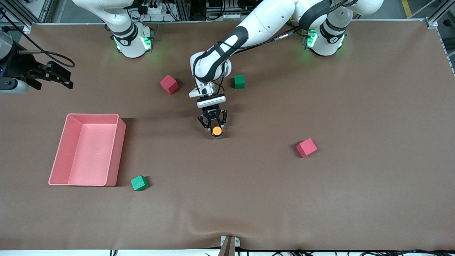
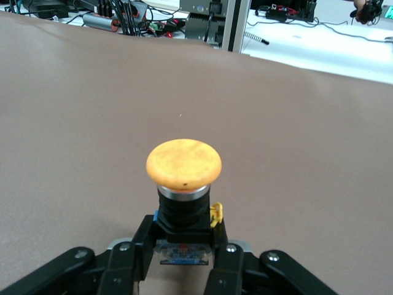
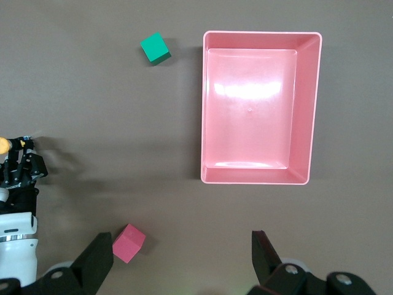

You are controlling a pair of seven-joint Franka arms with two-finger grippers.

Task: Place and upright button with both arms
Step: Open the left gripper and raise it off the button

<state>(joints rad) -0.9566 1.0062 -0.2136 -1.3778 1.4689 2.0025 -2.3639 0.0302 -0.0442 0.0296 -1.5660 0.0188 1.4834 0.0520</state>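
Note:
The button (image 1: 216,131) has a round orange cap and a short black body. My left gripper (image 1: 213,127) is shut on its body, low over the middle of the table. I cannot tell whether it touches the cloth. In the left wrist view the cap (image 2: 184,163) points away from the left gripper (image 2: 184,261), and the fingers (image 2: 132,258) clamp the blue-black base. My right gripper (image 1: 65,81) waits open and empty, high over the right arm's end of the table. Its fingers (image 3: 97,265) stand wide apart in the right wrist view, which also shows the button (image 3: 5,145).
A pink bin (image 1: 93,115) stands toward the right arm's end and also shows in the right wrist view (image 3: 261,34). Pink cubes (image 1: 169,84) (image 1: 306,147) and green cubes (image 1: 239,81) (image 1: 139,183) lie scattered. A wrinkle runs along the cloth's front edge.

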